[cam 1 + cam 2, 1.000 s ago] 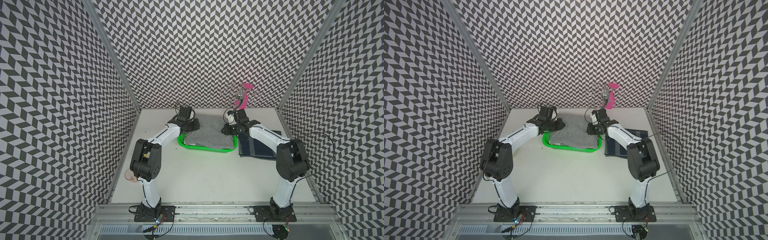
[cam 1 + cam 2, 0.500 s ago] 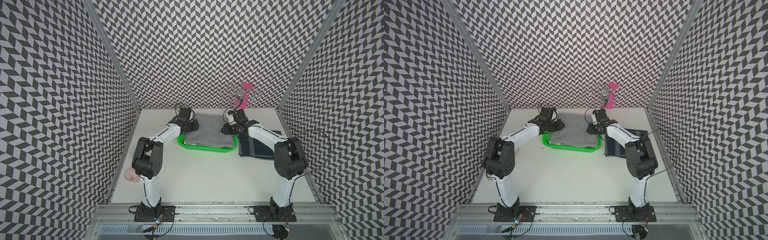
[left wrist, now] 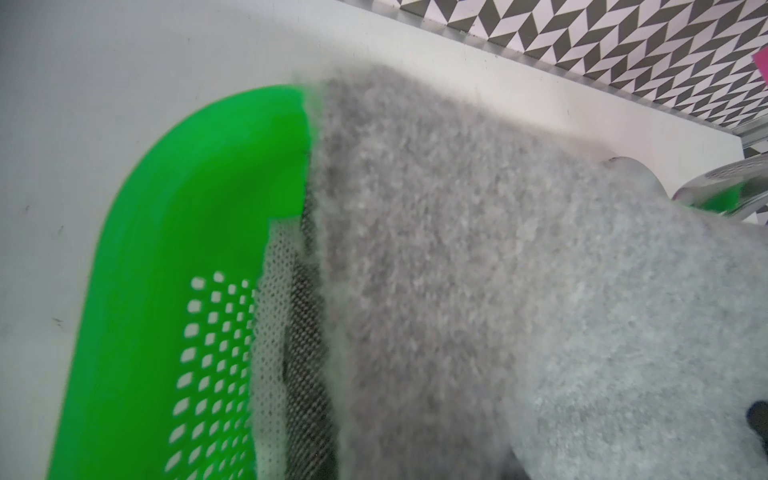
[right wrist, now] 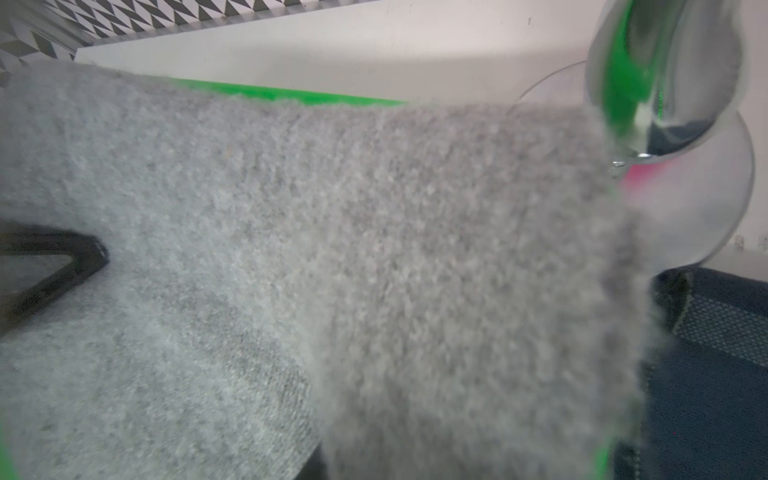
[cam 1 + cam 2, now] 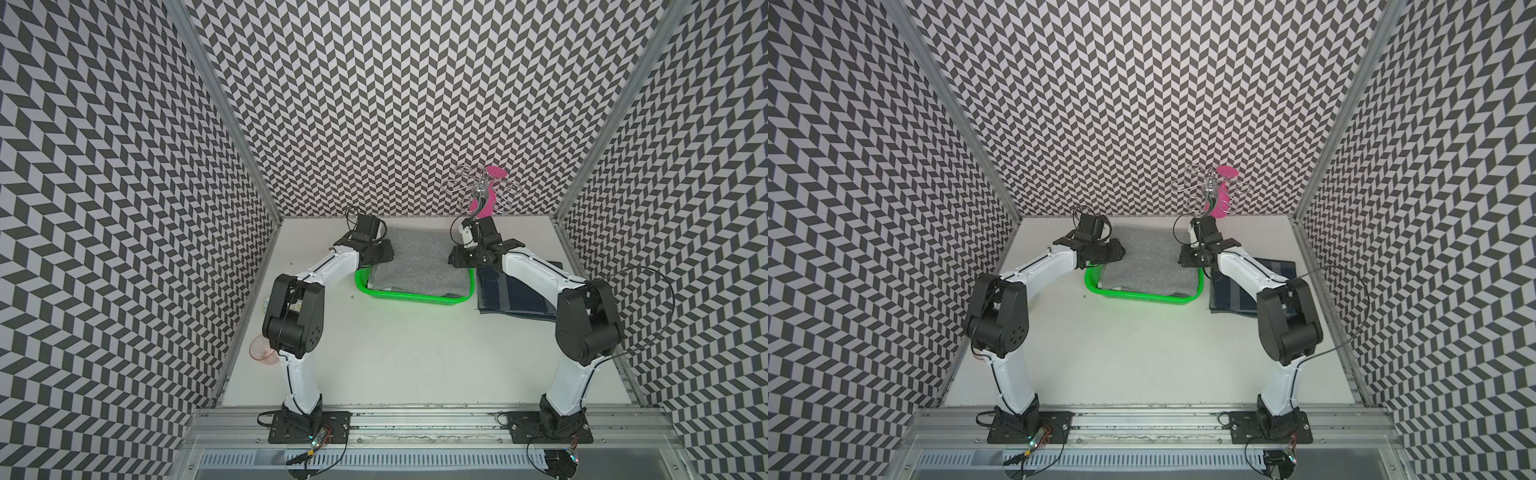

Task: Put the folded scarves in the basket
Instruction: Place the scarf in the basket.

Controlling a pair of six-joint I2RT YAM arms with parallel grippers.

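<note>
Little is seen to have shifted since a second ago.
The near rim of the basket point(image 5: 409, 297) is left bare; the grey folded scarf point(image 5: 419, 259) is laid across it, reaching almost to the far rim. The left gripper point(image 5: 385, 252) and right gripper point(image 5: 454, 260) are kept at its two far corners, probably so the fold is lowered flat; whether their fingers are parted or clamped on cloth cannot be told.

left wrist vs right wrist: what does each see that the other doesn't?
Left wrist only: the basket side wall with its holes and a rounded corner. Right wrist only: the navy cloth next to the scarf. Both: the grey scarf lying over the green basket, with white table behind.
</note>
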